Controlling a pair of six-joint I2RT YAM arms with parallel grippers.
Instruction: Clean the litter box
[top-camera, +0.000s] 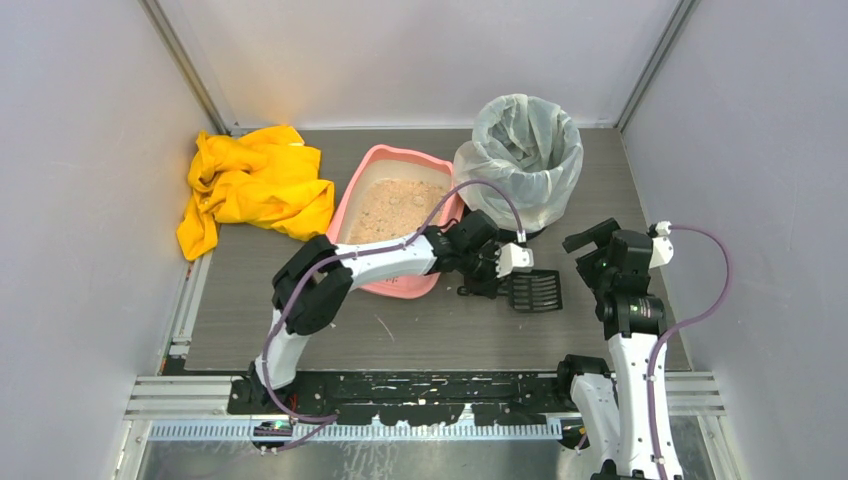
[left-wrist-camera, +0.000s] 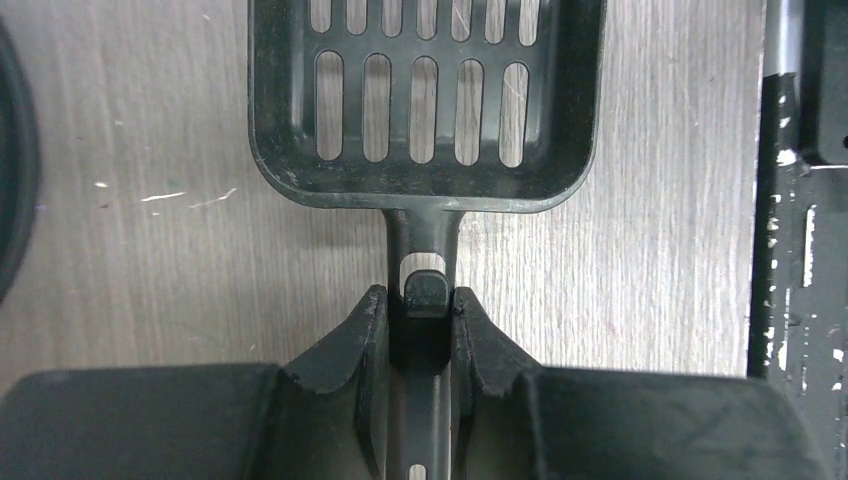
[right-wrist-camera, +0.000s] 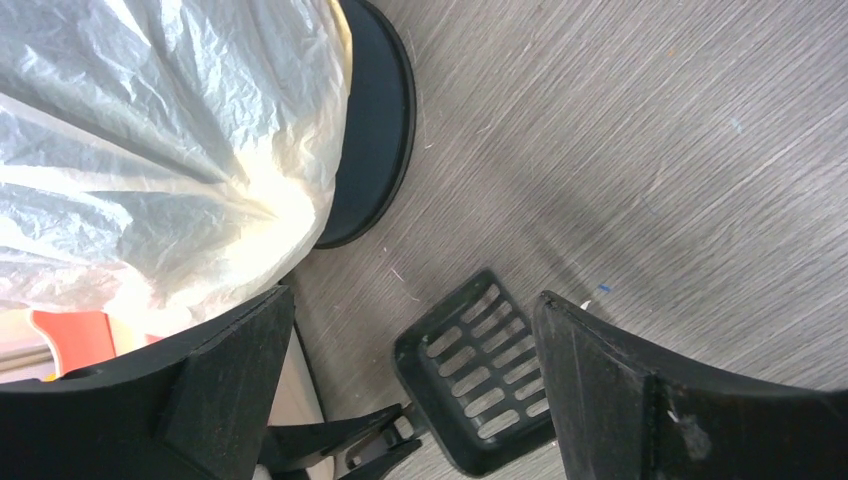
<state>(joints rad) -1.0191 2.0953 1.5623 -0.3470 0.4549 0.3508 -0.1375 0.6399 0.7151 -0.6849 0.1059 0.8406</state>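
Gripping the thin handle of the black slotted plastic scoop (left-wrist-camera: 425, 110), the left gripper (left-wrist-camera: 420, 312) is pinched narrow on it just behind the basket. The scoop is held just above the grey wood-grain table (top-camera: 430, 330). The right gripper (top-camera: 592, 243) hangs at 3 o'clock from the scoop, jaws wide, holding nothing. The shallow pink plastic litter box (top-camera: 398, 154), filled with beige granules, sits at 10 o'clock from the scoop. The round bin lined in clear plastic (top-camera: 525, 150) is at 12 o'clock.

Probable faults:
- The handle is narrow, so a loaded basket may pivot or slip in the grip.
- A tilted carry would spill granules onto the table.
- The left forearm crosses the box's near rim, so a low swing could shove the box.
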